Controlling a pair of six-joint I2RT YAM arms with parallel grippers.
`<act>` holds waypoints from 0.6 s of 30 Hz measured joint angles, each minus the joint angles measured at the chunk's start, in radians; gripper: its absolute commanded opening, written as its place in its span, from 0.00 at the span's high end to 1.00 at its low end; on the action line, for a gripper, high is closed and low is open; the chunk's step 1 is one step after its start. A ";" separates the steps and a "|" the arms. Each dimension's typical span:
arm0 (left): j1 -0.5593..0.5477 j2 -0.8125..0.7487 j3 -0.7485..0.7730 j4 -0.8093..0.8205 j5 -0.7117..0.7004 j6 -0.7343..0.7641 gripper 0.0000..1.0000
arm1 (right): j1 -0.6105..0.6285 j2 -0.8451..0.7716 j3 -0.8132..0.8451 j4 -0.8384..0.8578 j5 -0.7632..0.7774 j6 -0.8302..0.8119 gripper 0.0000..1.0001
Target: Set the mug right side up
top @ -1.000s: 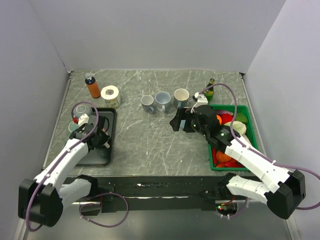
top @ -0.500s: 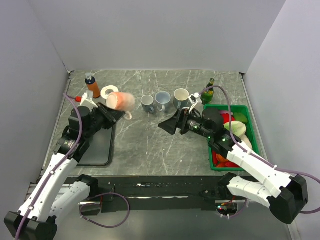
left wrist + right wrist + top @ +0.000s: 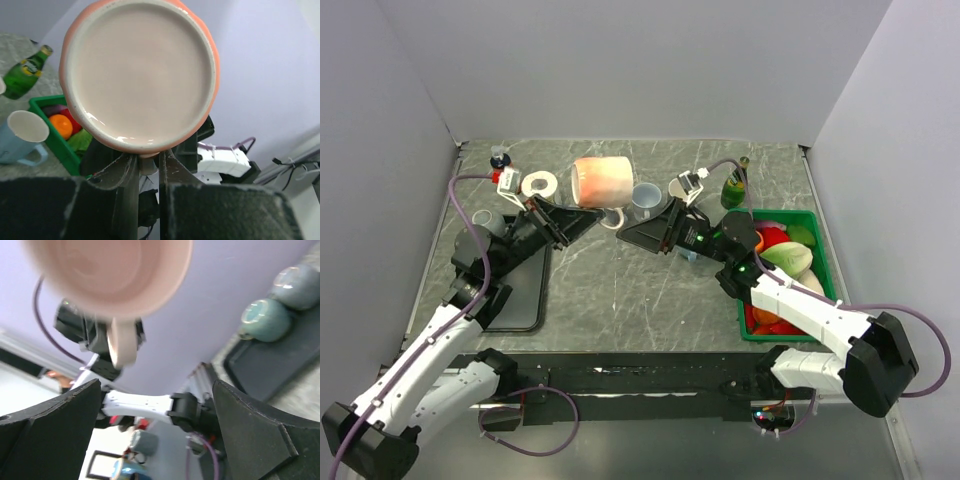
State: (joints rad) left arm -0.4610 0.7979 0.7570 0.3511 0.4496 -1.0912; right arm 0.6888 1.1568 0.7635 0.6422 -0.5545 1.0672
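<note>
A pink-orange mug (image 3: 603, 181) hangs in the air above the table's back middle, lying sideways. My left gripper (image 3: 582, 220) is shut on its handle (image 3: 611, 218) from below. The left wrist view shows the mug's base (image 3: 140, 75) just above my gripper (image 3: 148, 162), the fingers (image 3: 172, 172) pinching the handle. My right gripper (image 3: 638, 236) is open and empty, just right of the mug and pointing at it. The right wrist view shows the mug's open mouth (image 3: 115, 270) and handle (image 3: 122, 342) above my wide-open gripper (image 3: 157, 390).
Blue-grey mugs (image 3: 645, 198) stand behind the held mug. A green bottle (image 3: 735, 185) and a green bin (image 3: 825, 260) of fruit are at the right. A black tray (image 3: 520, 290) with grey mugs (image 3: 488, 220), a tape roll (image 3: 540, 184) and an orange bottle (image 3: 500, 157) are at the left.
My left arm has lifted the mug off the tray and swung it up and to the right. My right arm has risen and turned its open gripper toward the mug.
</note>
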 measured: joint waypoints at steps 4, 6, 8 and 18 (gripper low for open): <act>-0.065 0.012 -0.001 0.057 -0.001 0.006 0.99 | 0.009 0.014 0.011 0.078 -0.012 0.039 0.03; -0.090 0.021 -0.001 0.071 -0.002 0.010 0.99 | 0.011 0.013 0.015 0.105 -0.013 0.045 0.04; -0.109 0.031 -0.001 0.080 -0.003 0.018 0.99 | 0.012 0.010 0.022 0.117 -0.011 0.048 0.06; -0.186 0.063 -0.008 0.124 -0.053 0.054 0.99 | 0.014 -0.002 0.015 0.201 0.027 0.097 0.49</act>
State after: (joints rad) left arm -0.6468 0.8612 0.7494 0.4755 0.3962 -1.0374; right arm 0.7029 1.1545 0.7784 0.8433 -0.5274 1.1645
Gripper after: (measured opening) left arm 0.173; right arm 0.657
